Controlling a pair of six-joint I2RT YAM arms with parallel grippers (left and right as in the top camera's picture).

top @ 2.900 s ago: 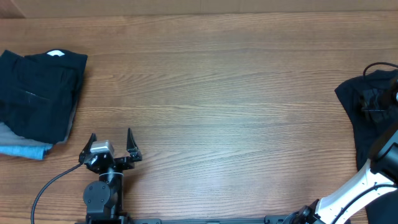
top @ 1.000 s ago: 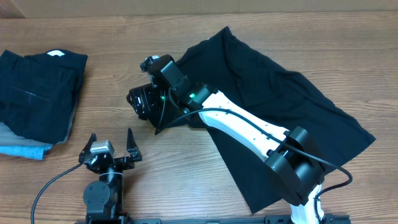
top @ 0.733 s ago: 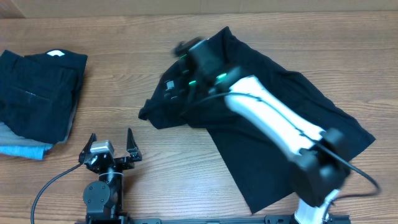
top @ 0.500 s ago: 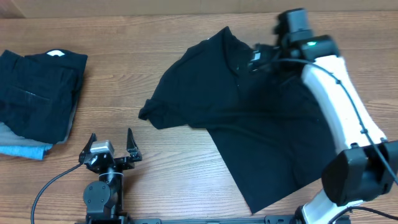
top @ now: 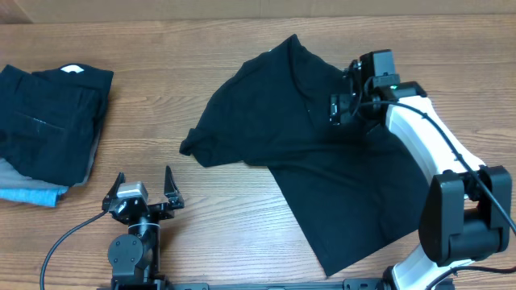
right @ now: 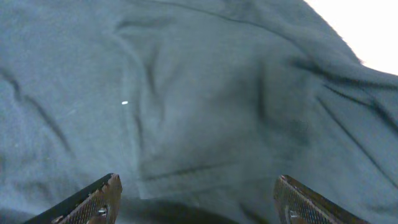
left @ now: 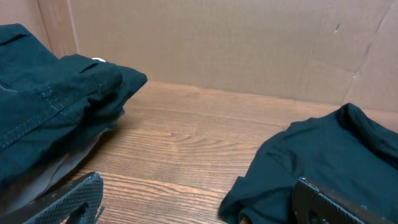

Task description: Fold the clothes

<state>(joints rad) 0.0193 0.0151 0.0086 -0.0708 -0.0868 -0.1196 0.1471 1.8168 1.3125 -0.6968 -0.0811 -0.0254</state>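
Observation:
The clothes, a black T-shirt (top: pixel 322 161), lie loosely spread and creased across the middle and right of the wooden table (top: pixel 242 234), one sleeve bunched at its left end. My right gripper (top: pixel 339 109) hovers over the shirt's upper right part, open, with nothing between its fingers (right: pixel 99 200); wrinkled shirt fabric (right: pixel 186 93) fills the right wrist view. My left gripper (top: pixel 144 174) rests at the table's front left, open and empty, well apart from the shirt. In the left wrist view the bunched shirt edge (left: pixel 323 155) lies ahead to the right of that gripper (left: pixel 196 202).
A stack of folded dark garments (top: pixel 48 121) with a light blue one (top: pixel 32 193) underneath sits at the left edge. A cardboard wall (left: pixel 217 43) stands behind the table. A black cable (top: pixel 60 242) trails from the left gripper.
The right arm dragged the shirt from the far right onto the table's middle, let it go, then swung back right above it. The left arm stayed still.

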